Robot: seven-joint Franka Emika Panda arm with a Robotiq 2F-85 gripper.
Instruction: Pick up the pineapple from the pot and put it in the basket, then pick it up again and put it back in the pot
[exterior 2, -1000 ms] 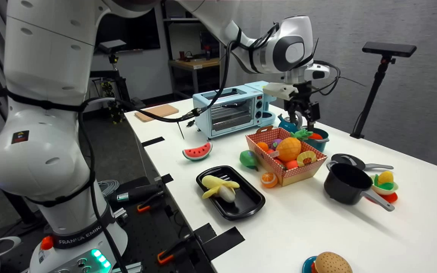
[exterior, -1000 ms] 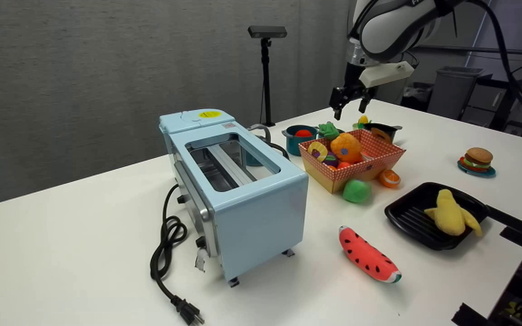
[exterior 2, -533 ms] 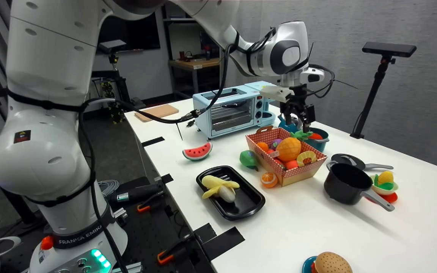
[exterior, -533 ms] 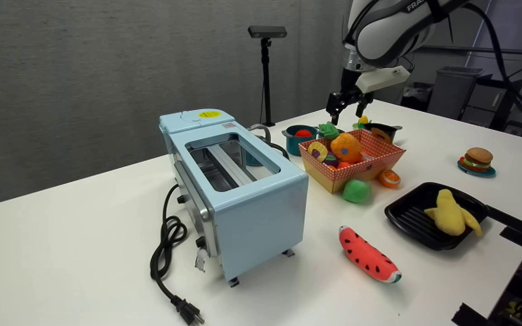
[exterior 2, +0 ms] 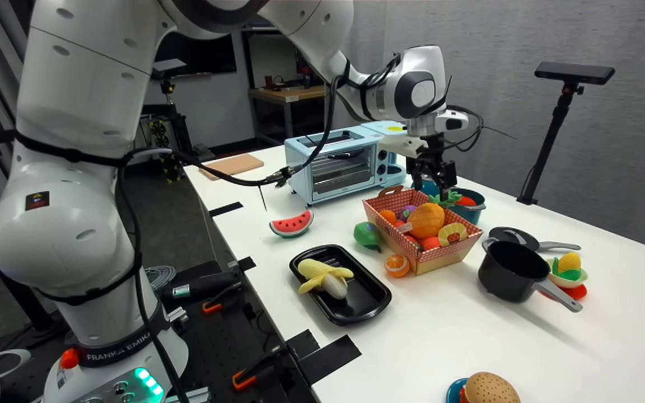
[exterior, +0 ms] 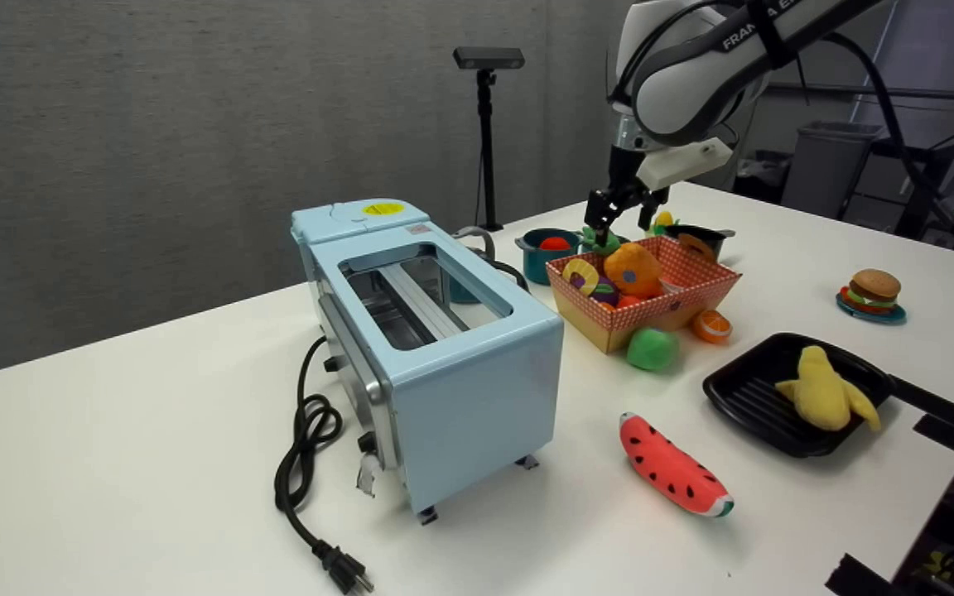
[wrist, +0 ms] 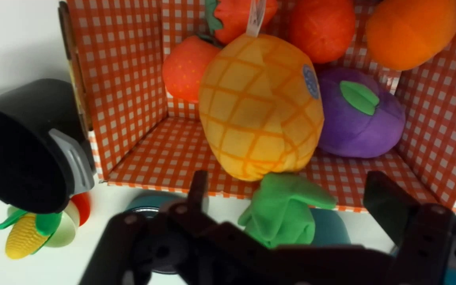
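The pineapple (wrist: 257, 114), an orange-yellow plush with a green crown (wrist: 281, 213), lies in the red-checked basket (exterior 2: 440, 258) among other toy fruit. Its crown overhangs the basket's rim. My gripper (wrist: 287, 178) is open, its fingers on either side of the crown in the wrist view, not closed on it. In both exterior views the gripper (exterior: 622, 228) hangs just above the crown end of the pineapple (exterior 2: 426, 220). Two pots stand near: a teal pot (exterior: 537, 263) with a red item inside, and a black pot (exterior 2: 515, 274). Which one is the task's pot I cannot tell.
A blue toaster oven (exterior: 477, 397) stands beside the basket. Around it lie a green toy (exterior 2: 366, 235), an orange slice (exterior 2: 397, 265), a watermelon slice (exterior 2: 291, 224) and a black tray (exterior 2: 367, 299) holding a banana. A purple fruit (wrist: 358, 118) touches the pineapple.
My gripper has come down toward the pineapple's crown, shifting a little left in both exterior views. It has stayed open, and the objects have not moved.
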